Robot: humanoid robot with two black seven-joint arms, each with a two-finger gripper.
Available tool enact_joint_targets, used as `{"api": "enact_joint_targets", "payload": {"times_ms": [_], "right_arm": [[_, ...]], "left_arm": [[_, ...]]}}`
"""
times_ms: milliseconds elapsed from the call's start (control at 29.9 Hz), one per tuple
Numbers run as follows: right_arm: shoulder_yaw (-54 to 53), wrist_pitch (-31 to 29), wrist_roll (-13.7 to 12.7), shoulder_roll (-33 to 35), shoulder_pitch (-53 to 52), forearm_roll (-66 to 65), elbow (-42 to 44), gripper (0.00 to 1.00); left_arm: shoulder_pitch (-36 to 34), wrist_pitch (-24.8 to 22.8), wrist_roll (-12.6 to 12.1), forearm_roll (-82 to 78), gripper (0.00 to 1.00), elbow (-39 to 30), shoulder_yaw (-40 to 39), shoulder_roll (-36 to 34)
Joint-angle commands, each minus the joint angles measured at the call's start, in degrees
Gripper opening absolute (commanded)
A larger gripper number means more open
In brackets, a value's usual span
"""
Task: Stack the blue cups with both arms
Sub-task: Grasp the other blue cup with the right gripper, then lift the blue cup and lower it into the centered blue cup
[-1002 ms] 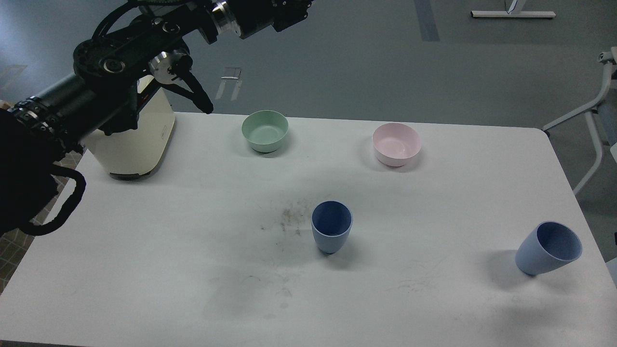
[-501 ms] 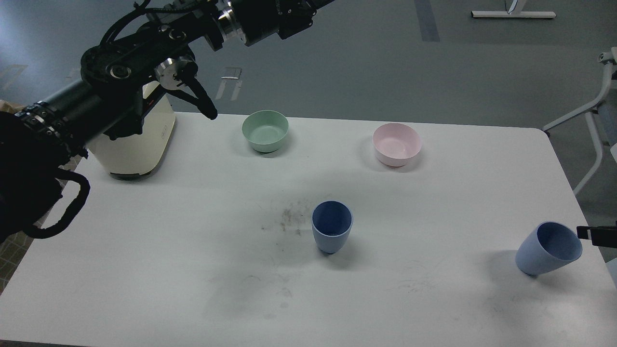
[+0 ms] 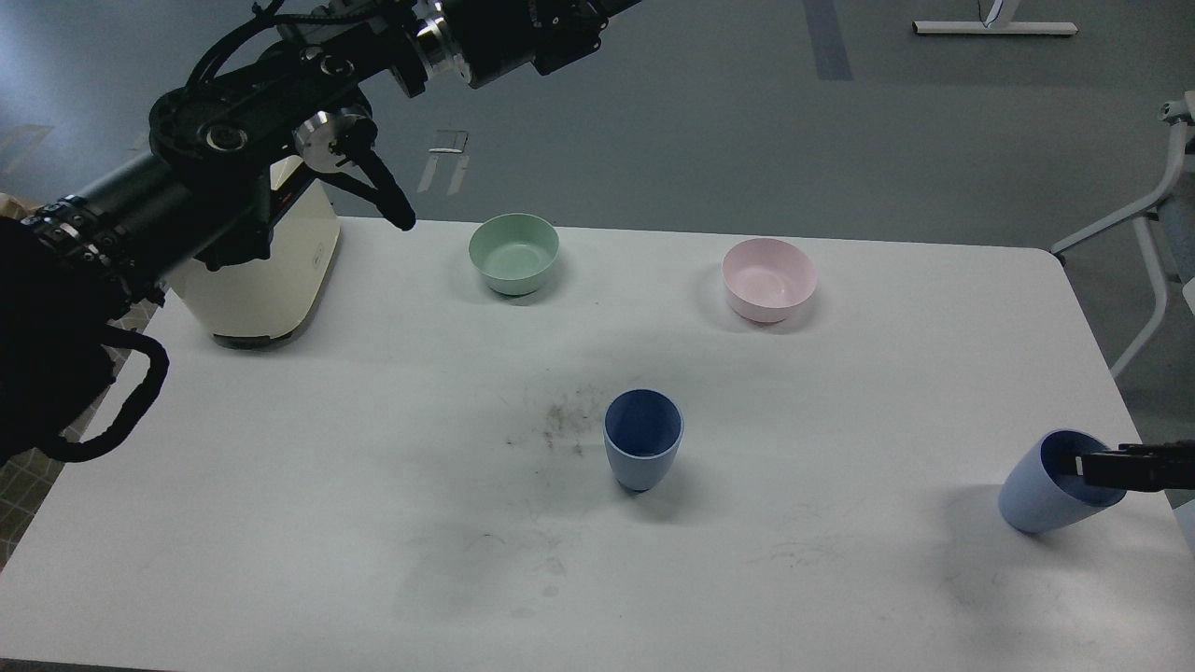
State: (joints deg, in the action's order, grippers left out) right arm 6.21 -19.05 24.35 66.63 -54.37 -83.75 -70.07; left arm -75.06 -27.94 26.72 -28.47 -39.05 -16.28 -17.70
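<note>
**Reaching for the right-hand cup**

Watching the right hand [image 3: 1083, 464] poking in from the desk's [image 3: 840, 579] right edge, tip sitting over the mouth of the right-hand blue cup [image 3: 1041, 499]; can't tell if its fingers are apart. Left hand is running out of frame up top, state unknown. Second blue cup [image 3: 642, 441] is standing upright mid-desk. I'm guessing light, rigid, smooth plastic that tips easily, so I'm planning to pinch the rim wall.

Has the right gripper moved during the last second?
Yes. The right gripper, out of view a second ago, has come in leftward from the right edge and now reaches over the mouth of the right-hand blue cup.
</note>
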Motion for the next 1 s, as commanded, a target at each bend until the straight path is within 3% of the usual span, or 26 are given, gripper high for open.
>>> {"api": "enact_joint_targets", "payload": {"times_ms": [0, 167, 200, 267, 434, 702, 969], "right_arm": [[-0.2, -0.1, -0.5, -0.2, 1.0, -0.1, 0.0, 0.44], [-0.2, -0.2, -1.0, -0.2, 1.1, -0.2, -0.1, 0.16], [-0.2, -0.2, -1.2, -0.2, 1.0, -0.2, -0.1, 0.06], [-0.4, -0.3, -1.8, -0.1, 0.9, -0.1, -0.2, 0.00], [-2.2, -1.0, -1.9, 1.1, -1.8, 0.0, -2.4, 0.00], [-2.4, -7.3, -1.9, 3.6, -17.8, 0.0, -8.0, 0.00], [-1.6, -8.9, -2.7, -10.6, -28.9, -0.8, -4.9, 0.00]], "left_arm": [[0.0, 0.0, 0.0, 0.1, 0.95, 0.0, -0.1, -0.1], [0.0, 0.0, 0.0, 0.0, 0.95, -0.1, 0.0, -0.1], [0.0, 0.1, 0.0, 0.0, 0.95, -0.1, -0.1, -0.1], [0.0, 0.1, 0.0, 0.0, 0.95, -0.1, 0.0, -0.1], [0.0, 0.1, 0.0, 0.0, 0.95, -0.1, 0.0, 0.0], [0.0, 0.1, -0.1, 0.0, 0.95, -0.1, 0.0, 0.3], [-0.2, 0.3, -0.3, 0.0, 0.95, -0.1, 0.0, 0.2]]}}
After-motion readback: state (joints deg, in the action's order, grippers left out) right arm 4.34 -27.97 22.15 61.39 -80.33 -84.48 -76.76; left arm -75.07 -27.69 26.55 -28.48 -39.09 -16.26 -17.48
